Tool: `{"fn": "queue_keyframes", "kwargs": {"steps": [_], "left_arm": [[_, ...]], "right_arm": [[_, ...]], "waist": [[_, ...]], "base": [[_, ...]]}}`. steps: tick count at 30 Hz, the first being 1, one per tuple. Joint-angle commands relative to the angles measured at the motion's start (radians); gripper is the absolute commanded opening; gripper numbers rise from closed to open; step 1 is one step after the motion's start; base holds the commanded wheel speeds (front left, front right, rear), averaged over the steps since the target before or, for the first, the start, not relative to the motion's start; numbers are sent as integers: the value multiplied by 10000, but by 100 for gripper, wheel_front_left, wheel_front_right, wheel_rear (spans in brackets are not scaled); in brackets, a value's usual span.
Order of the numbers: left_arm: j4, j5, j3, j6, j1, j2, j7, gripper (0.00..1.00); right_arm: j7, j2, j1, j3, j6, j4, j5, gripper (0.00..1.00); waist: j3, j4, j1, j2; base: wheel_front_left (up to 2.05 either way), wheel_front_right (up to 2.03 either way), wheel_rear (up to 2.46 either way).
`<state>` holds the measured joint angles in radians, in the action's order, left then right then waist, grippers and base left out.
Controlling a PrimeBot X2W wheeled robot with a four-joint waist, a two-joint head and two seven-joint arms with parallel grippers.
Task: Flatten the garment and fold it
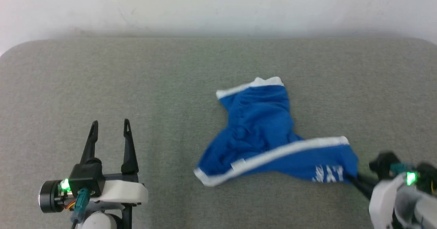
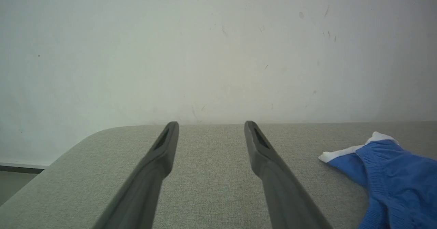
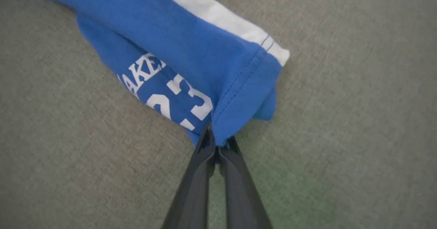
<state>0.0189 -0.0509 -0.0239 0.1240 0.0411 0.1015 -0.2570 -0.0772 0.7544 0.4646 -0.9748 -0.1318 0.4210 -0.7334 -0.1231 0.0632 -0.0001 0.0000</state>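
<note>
Garment (image 1: 259, 126), bright blue with white trim, crumpled and unfolded on grey fabric-covered table (image 1: 102, 79), right of centre in head view and well toward the robot's right side. From the head: one white-edged end turned toward the pale wall (image 1: 218, 7), a long white band (image 1: 290, 148) slanting across the near part, white print at the near right corner too blurred to read. Sharper from the right wrist: lettering (image 3: 143, 72) legible as "AKE", the rest tucked under a fold, and number print (image 3: 186, 101) just below, partly hidden by the overlapping layer. Right gripper (image 3: 219, 141) clamped on the stitched hem corner beside that print, fingers pressed together with blue cloth pinched between the tips; from the head, merely dark fingers meeting the corner from the lower right, the pinch itself hard to judge. Left gripper (image 1: 110, 122) at lower left of head view, well apart from the garment, fingers spread, nothing between them. From the left wrist: both fingers wide apart over bare table, pointing toward the wall, rounded table corner at left with a dark strip (image 2: 17, 169) at the wall's foot, and at the right edge the garment's far end, white-edged, with a puckered gathered seam (image 2: 374, 164) not made out from the head. Green lamps (image 1: 64, 184) lit on both wrists in head view.
</note>
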Motion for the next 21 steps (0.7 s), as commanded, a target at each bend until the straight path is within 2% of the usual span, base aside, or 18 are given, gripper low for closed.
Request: {"fn": "queue_keyframes", "kwargs": {"steps": [1, 6, 7, 8, 11, 14, 17, 21], "left_arm": [[-32, 105, 81, -41, -172, -26, -47, 100], [-22, 183, 90, -86, -207, -93, -47, 100], [-14, 191, 116, -89, -237, -96, -47, 100], [-14, 201, 139, -92, -271, -99, -47, 100], [10, 242, 203, -104, -392, -90, -47, 100], [5, 333, 216, -78, -477, -81, -47, 100], [-27, 396, 196, -37, -508, -88, -47, 100], [-53, 431, 99, -41, -433, -103, -47, 100]], "right_arm": [[124, -104, -469, 163, 11, 132, 100, 0], [319, -783, -1669, 940, 11, 630, 474, 0], [217, -940, -1795, 1197, 11, 634, 481, 34], [107, -1043, -1899, 1470, 11, 590, 484, 100], [-88, -950, -1966, 2270, 11, 233, 1015, 100], [92, -629, -1987, 3042, 11, -680, 1423, 100], [776, -151, -1827, 3721, 11, -1908, 2021, 100], [2025, 356, -1492, 4271, 11, -3414, 2219, 100]], "waist": [[37, -193, 1, 0], [24, -279, 1, 0], [52, -321, 1, 0], [74, -351, 1, 0], [174, -462, 1, 0], [249, -533, 1, 0], [274, -568, 1, 0], [223, -482, 1, 0]], "base": [[0, 0, 0], [0, 0, 0], [0, 0, 0], [0, 0, 0], [0, 0, 0], [0, 0, 0], [0, 0, 0], [0, 0, 0]]}}
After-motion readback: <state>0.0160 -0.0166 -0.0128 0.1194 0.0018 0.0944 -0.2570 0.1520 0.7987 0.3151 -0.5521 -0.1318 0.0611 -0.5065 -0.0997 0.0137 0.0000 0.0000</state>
